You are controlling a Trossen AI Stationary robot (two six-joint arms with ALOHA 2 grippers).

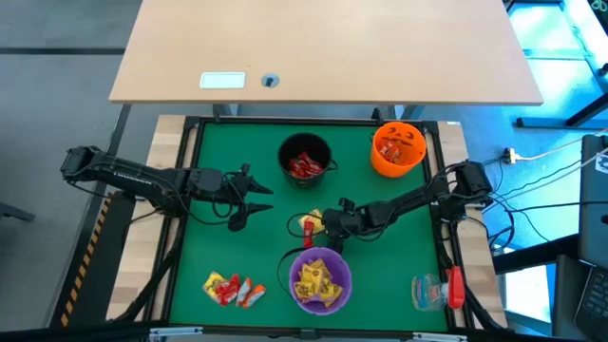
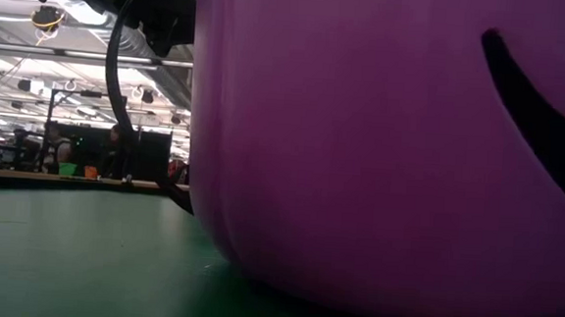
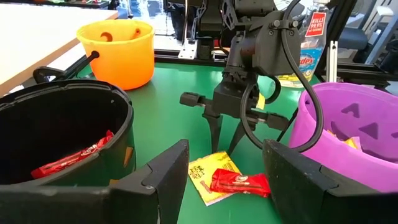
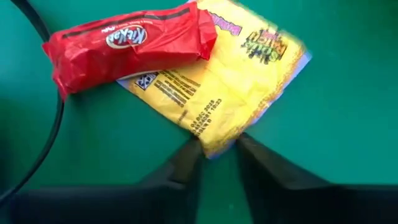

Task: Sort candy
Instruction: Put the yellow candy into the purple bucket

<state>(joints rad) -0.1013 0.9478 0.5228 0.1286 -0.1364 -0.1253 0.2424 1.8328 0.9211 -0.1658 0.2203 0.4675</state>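
Black bowl (image 1: 306, 158) holds red-wrapped candy (image 1: 305, 167), orange bowl (image 1: 398, 148) holds orange pieces, purple bowl (image 1: 320, 280) holds yellow ones; a loose heap of yellow, red and orange sweets (image 1: 232, 289) lies on the green mat (image 1: 380, 266) near the purple bowl. Right gripper (image 4: 217, 152) stands over a yellow packet (image 4: 231, 81) with a red bar (image 4: 127, 45) lying on it, just beside the purple bowl, fingers narrowly apart straddling the packet's corner. Left gripper (image 1: 255, 201) hovers mid-mat, jaws apart and empty.
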